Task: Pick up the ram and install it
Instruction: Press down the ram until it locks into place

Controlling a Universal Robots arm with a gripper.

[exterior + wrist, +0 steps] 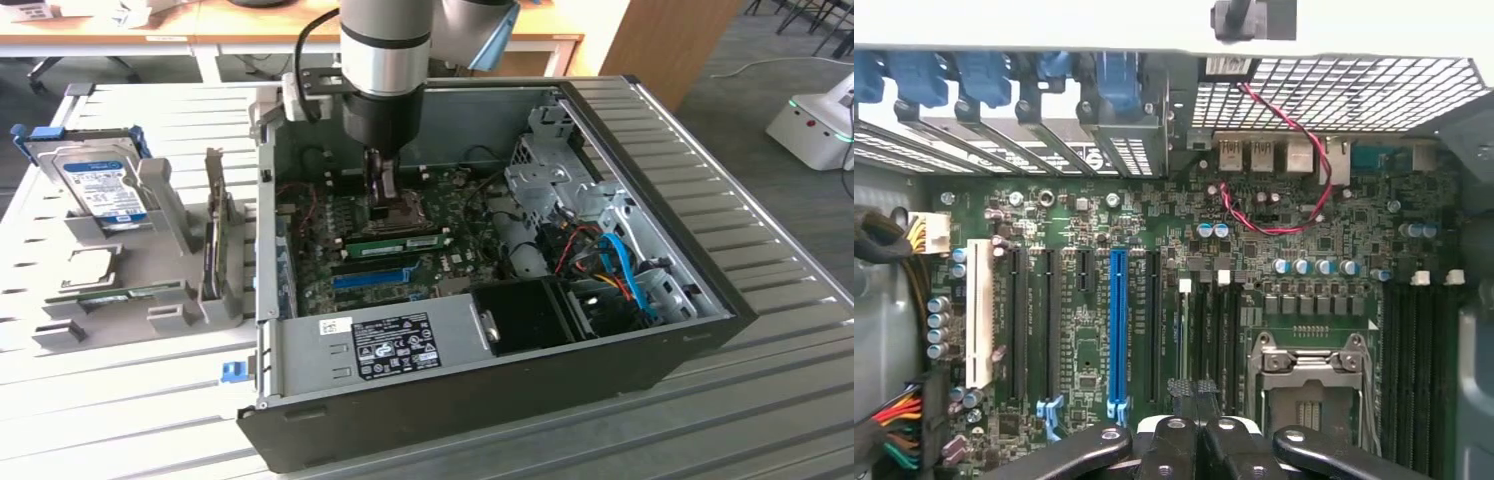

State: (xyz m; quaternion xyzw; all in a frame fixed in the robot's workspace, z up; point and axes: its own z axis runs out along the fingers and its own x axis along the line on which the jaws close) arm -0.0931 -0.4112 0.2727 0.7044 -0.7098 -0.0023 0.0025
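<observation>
Ribbed grey tabletop (120,400) carries an open computer case (467,400) with its motherboard (1154,250) exposed. Down inside the case the gripper (384,205) has its fingers (1194,440) pressed together, with no gap between them, their tips right at the board. Just in front of it, a green ram (398,241) stick lies seated across the board beside the blue slot (367,277). Off to one side, outside the case, a grey rack (147,310) holds a blue-labelled hard drive (100,190).
</observation>
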